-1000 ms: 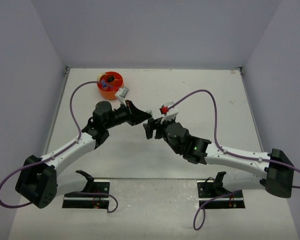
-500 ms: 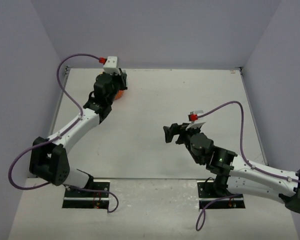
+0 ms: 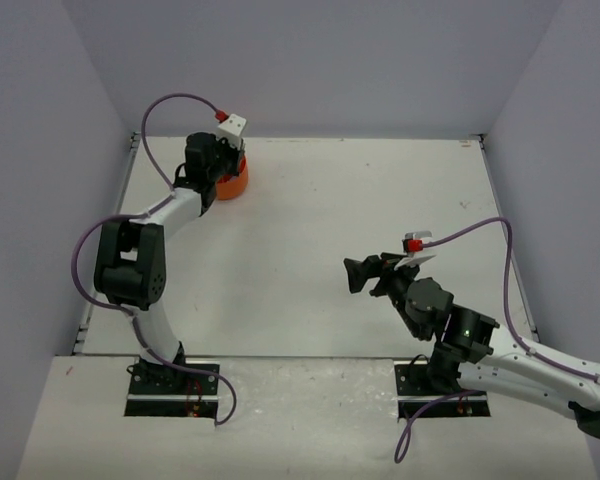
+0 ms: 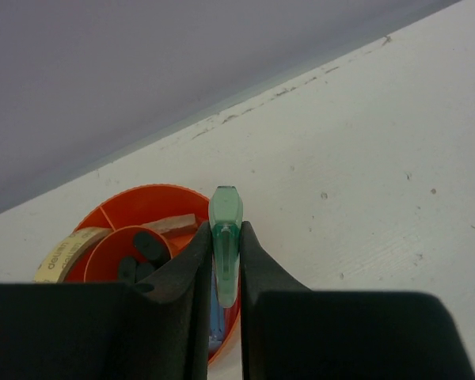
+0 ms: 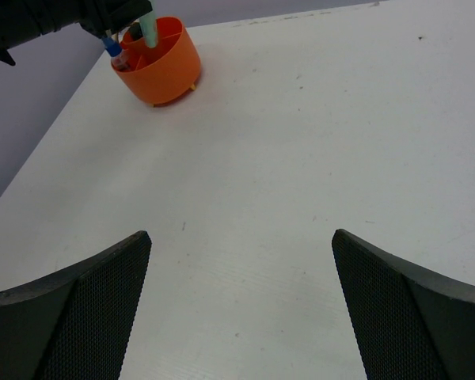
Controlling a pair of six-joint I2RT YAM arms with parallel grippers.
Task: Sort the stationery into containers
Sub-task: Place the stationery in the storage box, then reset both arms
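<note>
Left wrist view showed the left gripper [image 4: 224,231] clamped on a mint piece [image 4: 225,210], poised over the orange organiser [image 4: 154,199], probably for dropping it inside; the right gripper [image 5: 239,237] stood wide open, holding nothing.

Organiser [image 5: 166,71] orange; piece [image 4: 225,237] mint-green, poss. translucent.

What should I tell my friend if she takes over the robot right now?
Left gripper: shut on the mint piece, holding it above the orange organiser in the table's far left corner.
Right gripper: open and empty, well away from the organiser.
Done: dark highlighters, tan eraser and beige band sit inside the organiser.
Left: drop the mint piece in. No other loose stationery shows in these views.
</note>
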